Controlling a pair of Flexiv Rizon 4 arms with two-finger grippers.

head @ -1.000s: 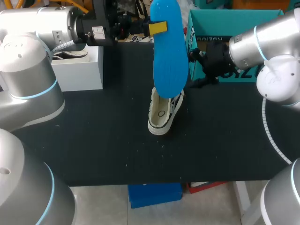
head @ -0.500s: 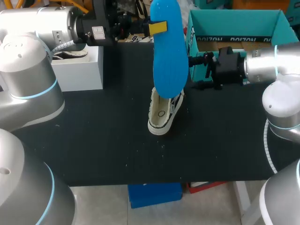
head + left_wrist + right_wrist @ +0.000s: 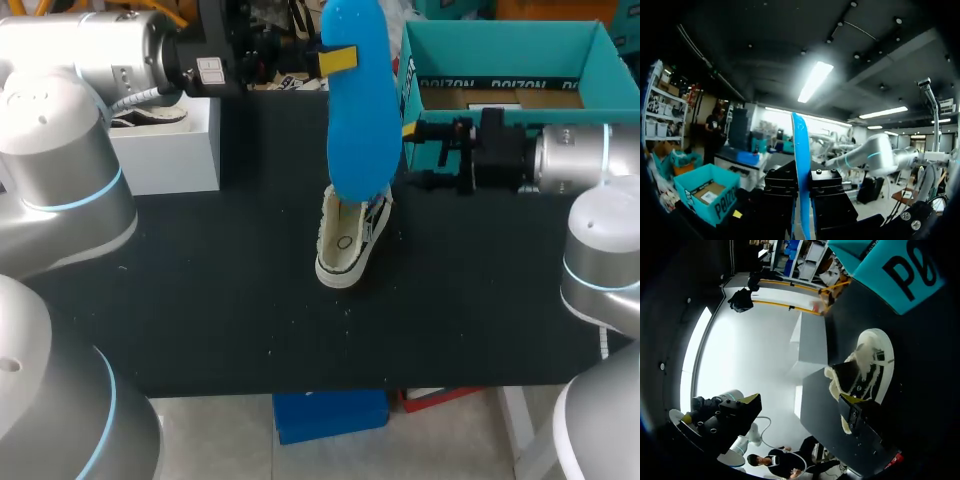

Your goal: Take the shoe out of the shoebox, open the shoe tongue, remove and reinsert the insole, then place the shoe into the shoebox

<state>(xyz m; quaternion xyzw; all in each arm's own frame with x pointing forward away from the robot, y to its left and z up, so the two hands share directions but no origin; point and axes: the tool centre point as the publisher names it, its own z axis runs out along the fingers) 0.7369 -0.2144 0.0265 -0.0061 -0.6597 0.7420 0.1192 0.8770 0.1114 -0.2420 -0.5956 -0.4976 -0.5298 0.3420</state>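
My left hand [image 3: 337, 59] is clamped on the blue insole [image 3: 360, 120], holding it upright with its long side standing over the shoe [image 3: 348, 240]. In the left wrist view the insole [image 3: 800, 150] shows edge-on, pinched between the two dark fingers. Its lower end hangs well above the shoe's opening and does not touch the inside. The shoe, black-and-white canvas with a white sole, sits on the black bench [image 3: 200, 300] near the middle, toe toward the far edge. My right hand [image 3: 412, 154] hovers up and to the right, past the shoe's toe end, fingers spread wide with nothing between them. From the right wrist the shoe [image 3: 867, 370] lies ahead of those fingers. The open teal shoebox [image 3: 500, 28] stands at the far right of the bench, behind my right arm, apart from the shoe.
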